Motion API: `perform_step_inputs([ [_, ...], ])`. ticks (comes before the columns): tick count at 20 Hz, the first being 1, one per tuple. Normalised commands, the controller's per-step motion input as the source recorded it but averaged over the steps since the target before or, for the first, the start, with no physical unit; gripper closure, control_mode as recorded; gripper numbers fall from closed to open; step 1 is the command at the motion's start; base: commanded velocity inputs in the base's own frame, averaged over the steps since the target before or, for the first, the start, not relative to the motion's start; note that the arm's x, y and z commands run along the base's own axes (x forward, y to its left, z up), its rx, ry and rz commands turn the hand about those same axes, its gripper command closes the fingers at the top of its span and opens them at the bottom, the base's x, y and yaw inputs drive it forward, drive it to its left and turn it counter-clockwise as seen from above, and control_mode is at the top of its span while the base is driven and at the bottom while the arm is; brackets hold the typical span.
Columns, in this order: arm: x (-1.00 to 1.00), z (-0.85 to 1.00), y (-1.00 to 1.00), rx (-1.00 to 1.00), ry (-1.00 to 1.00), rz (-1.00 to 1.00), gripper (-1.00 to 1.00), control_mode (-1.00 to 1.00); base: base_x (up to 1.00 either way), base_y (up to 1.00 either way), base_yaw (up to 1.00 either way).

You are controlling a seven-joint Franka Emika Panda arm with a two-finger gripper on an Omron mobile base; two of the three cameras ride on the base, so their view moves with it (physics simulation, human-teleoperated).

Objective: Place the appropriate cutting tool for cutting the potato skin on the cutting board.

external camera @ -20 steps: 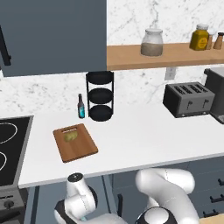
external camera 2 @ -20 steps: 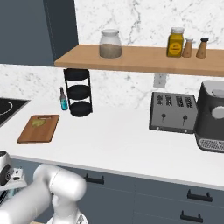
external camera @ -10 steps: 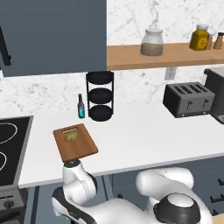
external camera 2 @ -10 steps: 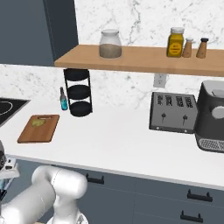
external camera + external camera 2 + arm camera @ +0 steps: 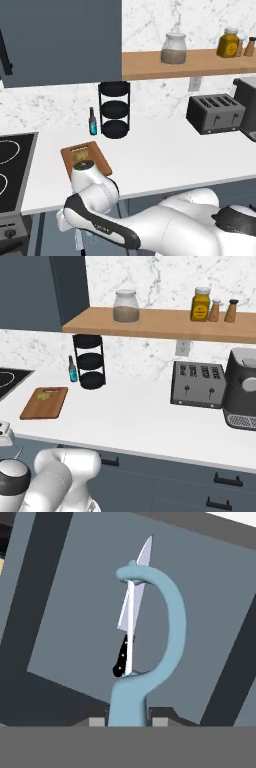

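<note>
In the hand view my gripper (image 5: 127, 719) is shut on the handle of the light-blue peeler (image 5: 171, 627), whose looped head points away from the hand. Behind it a silver-bladed, black-handled knife (image 5: 134, 592) lies in a dark grey drawer space below the counter. The brown cutting board (image 5: 97, 159) rests on the white counter left of centre, with the yellowish potato (image 5: 82, 155) on it. The arm's wrist covers the board's near edge in the left base view. From the right base view the board (image 5: 46, 404) and potato (image 5: 44, 396) show in full.
A small blue bottle (image 5: 92, 121) and a black three-tier rack (image 5: 115, 110) stand behind the board. A stovetop (image 5: 12, 165) lies to its left. A toaster (image 5: 216, 113) and a coffee machine (image 5: 243, 387) sit to the right. Jars line the wooden shelf (image 5: 160, 323).
The arm has risen: its wrist moved up in front of the counter edge and now overlaps the board's near edge in the left base view. The objects on the counter stayed put.
</note>
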Motion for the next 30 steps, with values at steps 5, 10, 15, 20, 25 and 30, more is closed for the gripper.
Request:
perform_step_inputs([
  [5, 0.62, 0.49, -0.25, -0.05, 0.00, -0.23, 1.00, -1.00, 0.00, 0.00, 0.00],
  [10, 0.72, 0.09, -0.54, -0.08, 0.00, -0.32, 1.00, -1.00, 0.00, 0.00, 0.00],
  [15, 0.87, 0.02, -0.29, -0.03, 0.00, -0.25, 1.00, -1.00, 0.00, 0.00, 0.00],
  [20, 0.76, 0.01, -0.11, -0.01, 0.00, -0.19, 1.00, -1.00, 0.00, 0.00, 0.00],
  [25, 0.68, 0.00, 0.00, 0.00, 0.00, -0.16, 1.00, -1.00, 0.00, 0.00, 0.00],
  [30, 0.79, -0.01, 0.01, 0.00, 0.00, -0.09, 1.00, -1.00, 0.00, 0.00, 0.00],
])
